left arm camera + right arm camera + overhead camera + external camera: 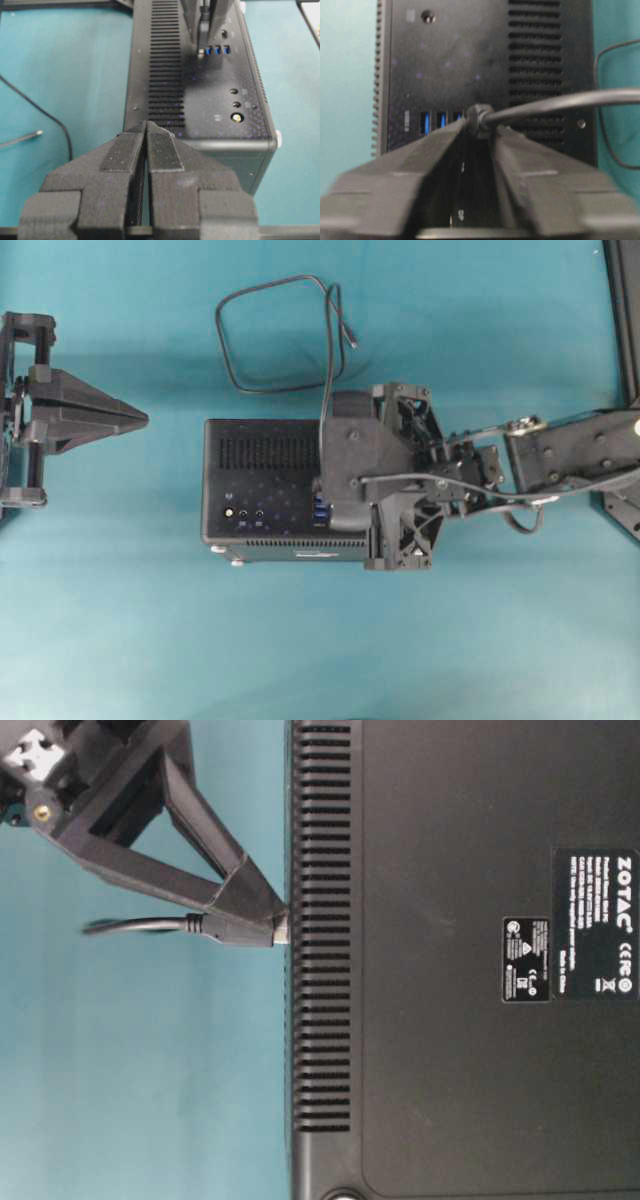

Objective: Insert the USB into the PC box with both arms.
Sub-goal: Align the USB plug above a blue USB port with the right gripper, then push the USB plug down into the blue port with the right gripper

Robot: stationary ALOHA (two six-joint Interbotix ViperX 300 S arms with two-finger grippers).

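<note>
At the PC box (485, 60), right pincer (479, 131) slightly parted around USB (479, 121) plug, left pincer (146, 131) pressed together.

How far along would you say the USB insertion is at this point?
The USB plug looks seated in a port on the PC box. The right gripper flanks the plug, its jaws apart. The left gripper, shut, waits off the box. Left: withdrawing.

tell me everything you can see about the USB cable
The USB is a long thin black cable. It lies in a loose loop on the teal cloth behind the PC box, then runs to a small black plug standing at the box's row of blue ports. The right gripper has a finger on each side of the plug. The cable's free end lies loose.
</note>
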